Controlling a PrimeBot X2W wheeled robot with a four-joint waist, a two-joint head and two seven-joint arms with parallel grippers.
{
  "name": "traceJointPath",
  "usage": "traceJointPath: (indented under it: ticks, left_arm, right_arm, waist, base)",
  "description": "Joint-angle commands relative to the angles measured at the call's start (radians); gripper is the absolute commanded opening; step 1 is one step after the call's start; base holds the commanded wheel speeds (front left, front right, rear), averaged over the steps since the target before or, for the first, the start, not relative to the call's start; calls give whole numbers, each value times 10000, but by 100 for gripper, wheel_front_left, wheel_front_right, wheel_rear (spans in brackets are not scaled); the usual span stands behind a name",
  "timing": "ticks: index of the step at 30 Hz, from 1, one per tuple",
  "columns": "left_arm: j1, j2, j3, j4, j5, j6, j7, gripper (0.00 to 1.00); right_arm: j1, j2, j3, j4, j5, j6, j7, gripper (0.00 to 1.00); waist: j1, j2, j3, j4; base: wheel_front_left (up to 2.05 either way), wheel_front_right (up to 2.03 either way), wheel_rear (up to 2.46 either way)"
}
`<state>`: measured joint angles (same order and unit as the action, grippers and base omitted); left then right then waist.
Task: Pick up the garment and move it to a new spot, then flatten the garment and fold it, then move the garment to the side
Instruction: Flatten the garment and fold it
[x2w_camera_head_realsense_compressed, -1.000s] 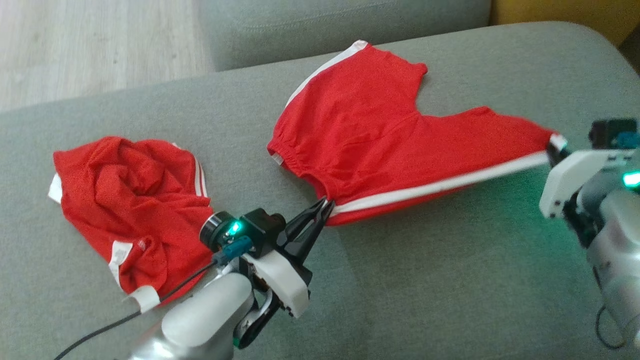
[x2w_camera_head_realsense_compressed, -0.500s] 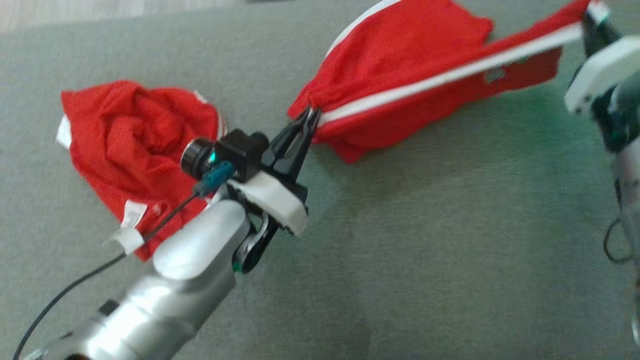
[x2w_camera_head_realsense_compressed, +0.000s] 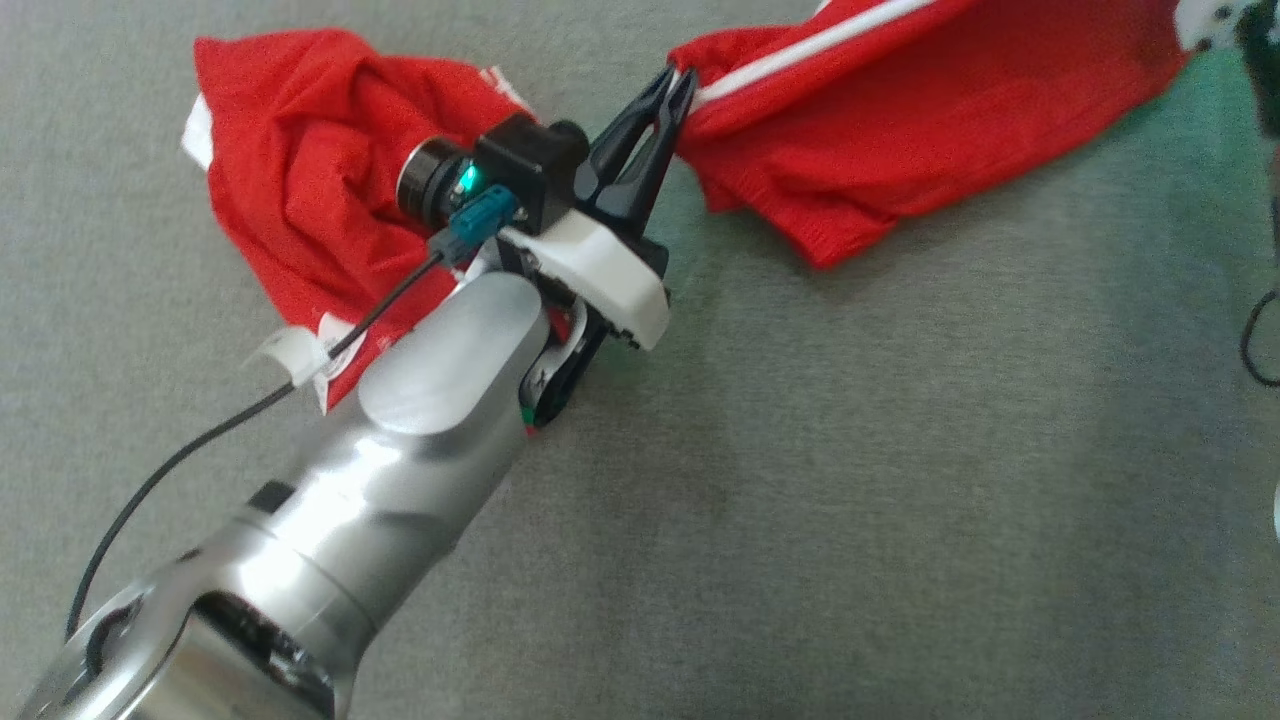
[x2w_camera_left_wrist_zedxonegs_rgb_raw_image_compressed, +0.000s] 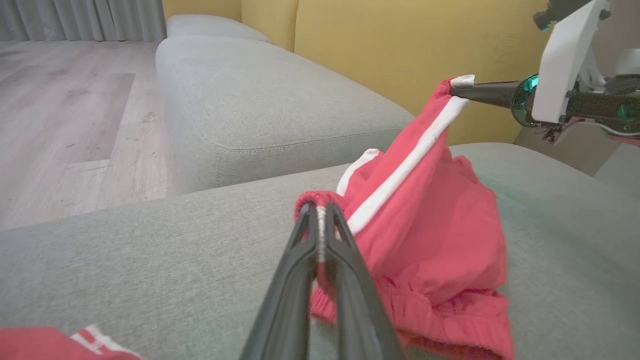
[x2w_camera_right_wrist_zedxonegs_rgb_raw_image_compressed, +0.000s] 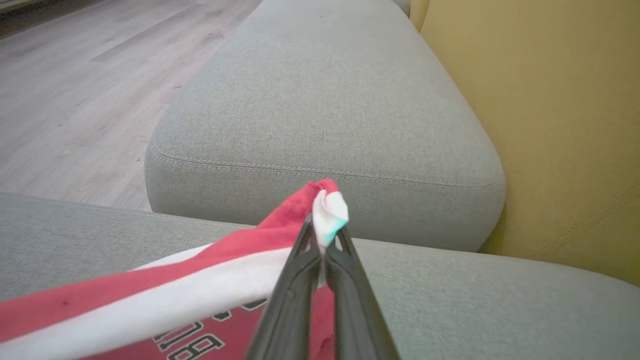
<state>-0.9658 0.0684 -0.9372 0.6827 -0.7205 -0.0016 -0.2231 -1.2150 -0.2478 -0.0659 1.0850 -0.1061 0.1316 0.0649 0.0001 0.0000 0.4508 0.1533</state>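
The garment (x2w_camera_head_realsense_compressed: 900, 110) is a pair of red shorts with a white side stripe, stretched along that stripe between both grippers. My left gripper (x2w_camera_head_realsense_compressed: 680, 80) is shut on the waistband end, and the left wrist view shows its fingertips (x2w_camera_left_wrist_zedxonegs_rgb_raw_image_compressed: 320, 215) pinching the gathered red edge. My right gripper (x2w_camera_right_wrist_zedxonegs_rgb_raw_image_compressed: 325, 230) is shut on the white hem corner; the left wrist view shows it (x2w_camera_left_wrist_zedxonegs_rgb_raw_image_compressed: 455, 90) higher, at the upper right. The garment (x2w_camera_left_wrist_zedxonegs_rgb_raw_image_compressed: 430, 240) hangs from the stripe and sags towards the grey cushion (x2w_camera_head_realsense_compressed: 850, 500).
A second crumpled red garment (x2w_camera_head_realsense_compressed: 300, 170) lies on the cushion just left of my left wrist. Beyond is another grey cushion (x2w_camera_right_wrist_zedxonegs_rgb_raw_image_compressed: 325, 100), a yellow backrest (x2w_camera_left_wrist_zedxonegs_rgb_raw_image_compressed: 400, 50) and the wood floor (x2w_camera_left_wrist_zedxonegs_rgb_raw_image_compressed: 65, 115).
The head camera has tilted down, so everything sits higher in its picture. Both grippers have moved the striped edge, and the garment no longer lies spread on the cushion but hangs folded from it.
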Motion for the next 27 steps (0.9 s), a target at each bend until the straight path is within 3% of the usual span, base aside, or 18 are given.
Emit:
traceJointPath:
  ticks: [1, 9, 10, 11, 12, 19, 27]
  left_arm:
    - [-556, 37, 307, 37, 52, -74, -193, 0]
    - [-1002, -158, 195, 514, -28, -241, -334, 0]
    - [-1022, -166, 157, 573, -55, -270, -342, 0]
    - [-1041, -171, 128, 619, -86, -282, -350, 36]
    - [-1055, -174, 90, 613, -137, -287, -357, 98]
    - [-1132, -179, -127, 484, -390, -69, -381, 100]
    - [-793, -146, 547, 210, 221, 304, -385, 100]
  right_arm:
    - [-533, 74, -182, -150, -416, -9, -23, 0]
    - [-936, 44, -915, 116, -1687, -9, 48, 0]
    - [-950, 50, -1028, 104, -1866, -9, 27, 36]
    - [-957, 67, -1165, 91, -2016, -9, 2, 100]
    - [-964, 124, -1207, 79, -2180, -9, -84, 100]
    - [-1036, 434, -1996, 75, -2547, -9, -1157, 100]
    - [-689, 847, -2567, 490, -2145, -9, -2721, 100]
  waist:
    - [-1, 0, 500, 435]
    - [-1, 0, 947, 673]
    - [-1, 0, 978, 686]
    - [-1, 0, 1004, 696]
    - [-1, 0, 1025, 700]
    - [-1, 0, 963, 661]
    - [-1, 0, 130, 320]
  base:
    - [0, 0, 0]
    - [0, 0, 0]
    - [0, 0, 0]
    - [0, 0, 0]
    - [0, 0, 0]
    - [0, 0, 0]
    - [0, 0, 0]
